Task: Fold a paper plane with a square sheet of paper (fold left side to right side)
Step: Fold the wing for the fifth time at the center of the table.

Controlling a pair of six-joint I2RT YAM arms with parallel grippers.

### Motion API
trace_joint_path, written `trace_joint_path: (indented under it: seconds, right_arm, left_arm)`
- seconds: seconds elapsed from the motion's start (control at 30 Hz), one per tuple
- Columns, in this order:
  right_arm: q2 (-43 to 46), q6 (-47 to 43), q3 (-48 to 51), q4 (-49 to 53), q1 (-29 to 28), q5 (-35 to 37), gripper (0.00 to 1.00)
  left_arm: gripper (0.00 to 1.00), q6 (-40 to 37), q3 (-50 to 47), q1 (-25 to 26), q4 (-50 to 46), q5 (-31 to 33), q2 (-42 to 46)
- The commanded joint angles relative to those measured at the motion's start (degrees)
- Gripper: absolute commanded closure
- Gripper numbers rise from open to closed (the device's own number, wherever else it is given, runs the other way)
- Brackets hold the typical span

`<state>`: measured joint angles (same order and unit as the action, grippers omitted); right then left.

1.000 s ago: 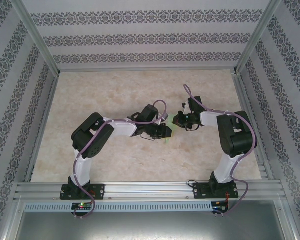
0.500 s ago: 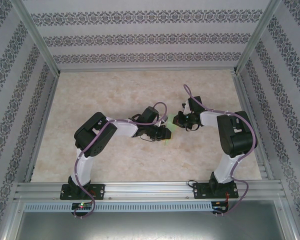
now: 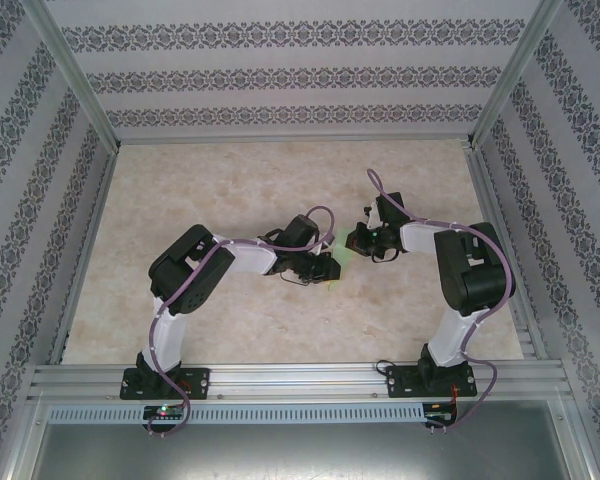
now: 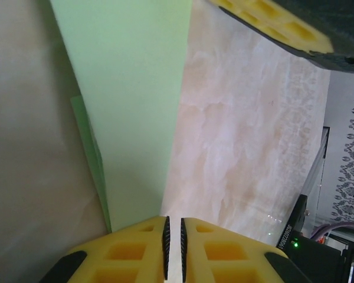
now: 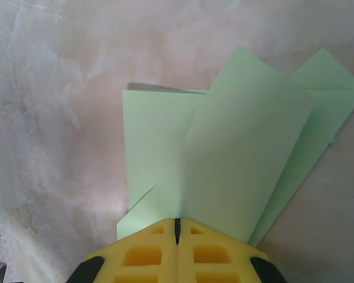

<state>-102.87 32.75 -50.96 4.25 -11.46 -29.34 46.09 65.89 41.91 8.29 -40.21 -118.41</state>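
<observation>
The light green sheet of paper [image 5: 236, 153] lies partly folded on the marble table, one flap lifted toward my right gripper [image 5: 177, 223]. That gripper is shut, with the flap's near edge pinched between its yellow fingers. In the top view a sliver of the paper [image 3: 342, 254] shows between the two grippers at mid-table. My left gripper [image 4: 172, 227] sits at the paper's [image 4: 133, 100] near corner, its jaws a narrow slit apart. Only pale table shows in the slit, and the paper's edge ends at the left fingertip. A yellow finger of the right gripper [image 4: 271, 23] shows in the left wrist view.
The marble table [image 3: 230, 190] is bounded by aluminium rails and patterned walls. The left arm's elbow [image 3: 185, 265] and the right arm's elbow [image 3: 470, 265] stand on either side of the paper.
My left gripper has come down a little toward the table, and its elbow has shifted right. The right arm holds still.
</observation>
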Motion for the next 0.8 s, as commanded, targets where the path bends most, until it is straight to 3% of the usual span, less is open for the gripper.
trace_joint_path:
  seconds: [0.0,0.43,0.77]
  right_arm:
    - [3.4,-1.0,0.7,1.4,0.5,0.6,1.00]
    - [11.9,-0.7,3.6,1.7,0.6,-1.5,1.00]
    - [9.2,2.3,10.1,-5.9,-2.0,-3.8,1.00]
  left_arm:
    - [0.83,-1.7,0.2,1.2,-5.7,1.4,-1.4]
    - [0.85,-3.8,3.4,2.5,-11.1,3.2,-2.4]
    - [0.85,-3.8,3.5,2.5,-11.7,3.6,-2.4]
